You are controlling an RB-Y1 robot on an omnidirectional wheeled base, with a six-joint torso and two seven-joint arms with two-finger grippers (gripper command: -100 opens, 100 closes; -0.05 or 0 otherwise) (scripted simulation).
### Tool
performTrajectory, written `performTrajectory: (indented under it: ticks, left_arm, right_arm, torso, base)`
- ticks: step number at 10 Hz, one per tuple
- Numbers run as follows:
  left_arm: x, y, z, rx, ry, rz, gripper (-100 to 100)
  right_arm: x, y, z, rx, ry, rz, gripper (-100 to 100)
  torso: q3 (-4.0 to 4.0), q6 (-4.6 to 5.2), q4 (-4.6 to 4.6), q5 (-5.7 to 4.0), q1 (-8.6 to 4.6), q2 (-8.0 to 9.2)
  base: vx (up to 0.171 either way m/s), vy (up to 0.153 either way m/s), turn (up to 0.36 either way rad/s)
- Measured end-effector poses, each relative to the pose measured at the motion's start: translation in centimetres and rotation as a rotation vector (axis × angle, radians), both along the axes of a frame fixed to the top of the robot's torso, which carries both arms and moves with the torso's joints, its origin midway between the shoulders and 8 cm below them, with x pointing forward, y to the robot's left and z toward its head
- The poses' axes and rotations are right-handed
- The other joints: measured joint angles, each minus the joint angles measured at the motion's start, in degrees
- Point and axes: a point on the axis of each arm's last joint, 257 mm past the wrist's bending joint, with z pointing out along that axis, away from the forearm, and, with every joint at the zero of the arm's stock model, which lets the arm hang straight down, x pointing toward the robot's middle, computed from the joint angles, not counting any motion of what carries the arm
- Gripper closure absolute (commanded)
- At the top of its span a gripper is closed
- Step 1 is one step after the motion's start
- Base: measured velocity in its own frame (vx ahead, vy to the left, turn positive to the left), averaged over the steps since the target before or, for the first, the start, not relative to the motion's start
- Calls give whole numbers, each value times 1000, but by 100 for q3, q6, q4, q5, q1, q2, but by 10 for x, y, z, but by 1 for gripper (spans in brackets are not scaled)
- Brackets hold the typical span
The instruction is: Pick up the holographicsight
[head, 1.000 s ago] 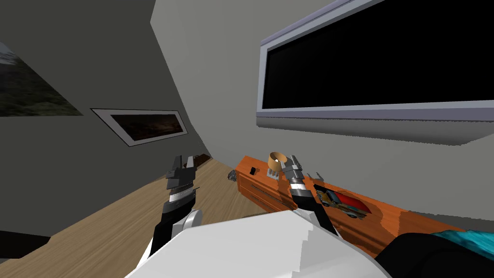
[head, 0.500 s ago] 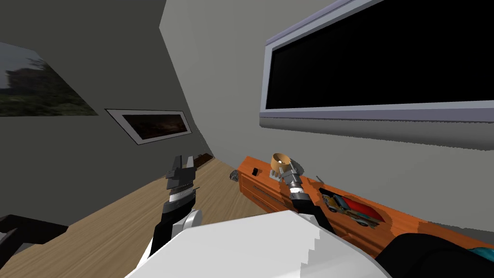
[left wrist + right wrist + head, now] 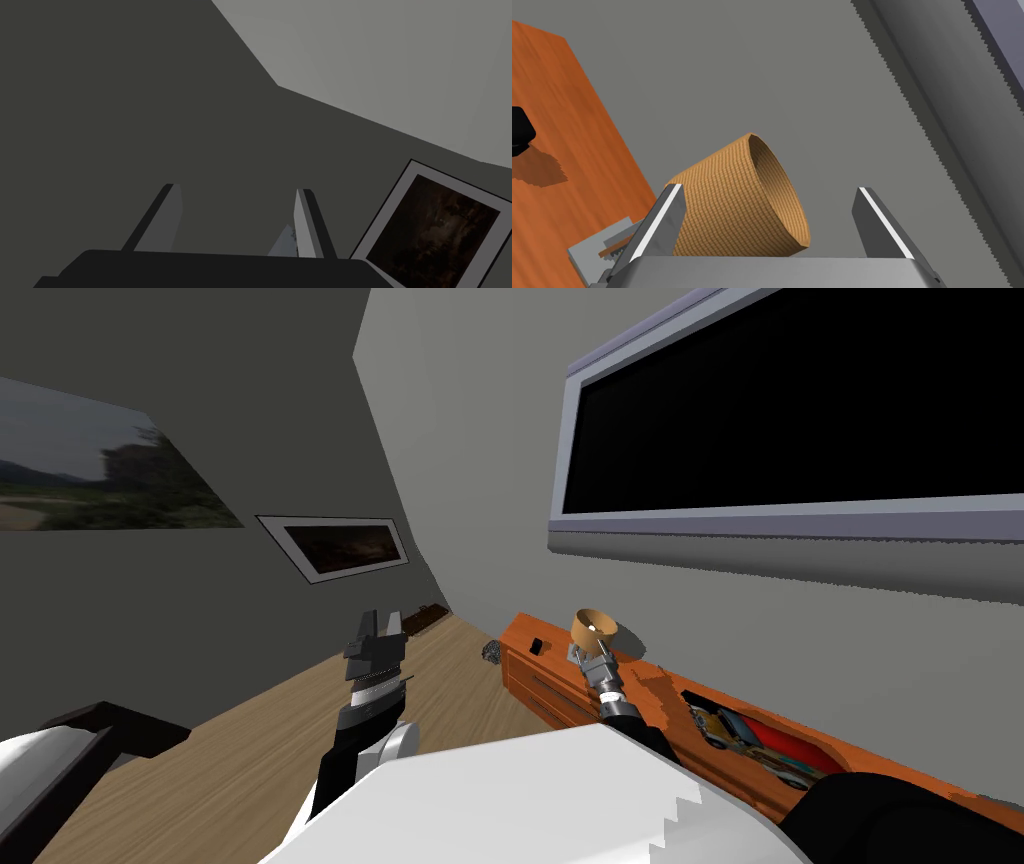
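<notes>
Right jaws nearer lamp shade (image 3: pixel 594 628)

Just right of the head view's middle, a small black thing (image 3: pixel 537 645) on the orange cabinet (image 3: pixel 560 703) is showing too small to name; the right wrist view's edge is cutting it off. A dark lump (image 3: pixel 491 651) on the floor by the cabinet's end is also reading too small to tell. The right gripper (image 3: pixel 767 189) is hiding the lamp's (image 3: pixel 737 200) base behind its body.

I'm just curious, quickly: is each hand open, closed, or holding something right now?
Left hand: open, empty.
Right hand: open, empty, with a tan ribbed lamp shade just ahead of it.
</notes>
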Motion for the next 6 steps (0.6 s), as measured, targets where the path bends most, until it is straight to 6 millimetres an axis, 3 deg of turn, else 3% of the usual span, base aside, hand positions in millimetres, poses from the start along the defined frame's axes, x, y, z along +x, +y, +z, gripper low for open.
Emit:
performTrajectory:
  ticks: [3, 6]
  left_arm:
    - [0, 0, 0, 0, 0, 0, 0]
    - [0, 0, 0, 0, 0, 0, 0]
  right_arm:
    - [-13, -4, -43, 121, 83, -13, -100]
    - [-15, -5, -47, 148, 91, -17, -100]
  torso:
    - [2, 1, 1, 0, -7, 4]
    - [7, 2, 3, -2, -17, 12]
  base:
    - [22, 27, 78]
    - [0, 0, 0]
